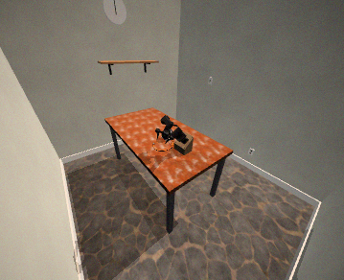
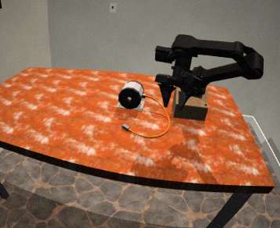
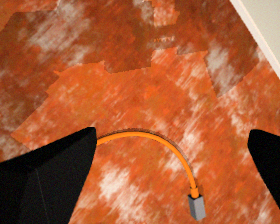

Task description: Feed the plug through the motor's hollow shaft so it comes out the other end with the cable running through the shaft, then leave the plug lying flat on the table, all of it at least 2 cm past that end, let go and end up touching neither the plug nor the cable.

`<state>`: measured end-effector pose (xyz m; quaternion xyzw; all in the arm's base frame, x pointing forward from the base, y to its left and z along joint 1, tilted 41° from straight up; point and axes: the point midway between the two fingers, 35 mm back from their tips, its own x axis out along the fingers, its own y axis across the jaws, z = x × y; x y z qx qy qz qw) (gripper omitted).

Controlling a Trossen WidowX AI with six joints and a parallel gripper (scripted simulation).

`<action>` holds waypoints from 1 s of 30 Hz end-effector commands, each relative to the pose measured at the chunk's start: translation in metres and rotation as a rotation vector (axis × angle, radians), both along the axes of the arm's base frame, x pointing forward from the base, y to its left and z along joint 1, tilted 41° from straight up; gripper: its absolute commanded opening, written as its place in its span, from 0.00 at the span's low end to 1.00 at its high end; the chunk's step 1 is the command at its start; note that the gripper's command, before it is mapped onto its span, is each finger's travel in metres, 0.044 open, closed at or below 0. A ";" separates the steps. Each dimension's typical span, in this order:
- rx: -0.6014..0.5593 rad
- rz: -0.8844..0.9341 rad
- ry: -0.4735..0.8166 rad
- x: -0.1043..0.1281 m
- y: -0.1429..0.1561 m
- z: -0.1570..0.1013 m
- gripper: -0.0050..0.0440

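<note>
In the exterior view, the motor (image 2: 131,94), a pale cylinder with a black end face, sits on a light base plate; its far end is turned away, so only the near opening of the hollow shaft (image 2: 129,98) can be made out, as a small light spot. The orange cable (image 2: 168,121) (image 3: 134,133) leaves a dark fitting at the motor's side, curves round over the table (image 2: 86,144) (image 3: 127,100) (image 1: 139,129) and ends in the grey plug (image 2: 125,127) (image 3: 196,207), which lies on the table top in front of the motor, outside the shaft. In the wrist view the left part of the cable is hidden behind one black finger, and the motor lies out of frame. The gripper (image 2: 174,108) (image 3: 171,136) is spread wide, with nothing between its fingertips; the plug and part of the cable appear in the gap between them only as seen from above. Behind the gripper, a brown box-like block (image 2: 190,108) (image 1: 183,144) stands beneath the arm (image 2: 210,44) (image 1: 167,121), which partly covers its top. In the top view, arm and block overlap in a small dark cluster, where the motor and plug are too small to tell apart. A wooden shelf (image 1: 128,61) is mounted on the wall beyond.
</note>
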<state>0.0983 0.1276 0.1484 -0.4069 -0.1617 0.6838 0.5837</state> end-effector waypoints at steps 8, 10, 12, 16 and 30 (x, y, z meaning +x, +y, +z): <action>0.000 0.000 0.000 0.000 0.000 0.000 0.92; 0.000 0.000 0.000 0.000 0.000 0.000 0.92; 0.000 0.000 0.000 0.000 0.000 0.000 0.92; 0.000 0.000 0.000 0.000 0.000 0.000 0.92; -0.187 -0.200 0.542 0.028 -0.001 -0.017 0.43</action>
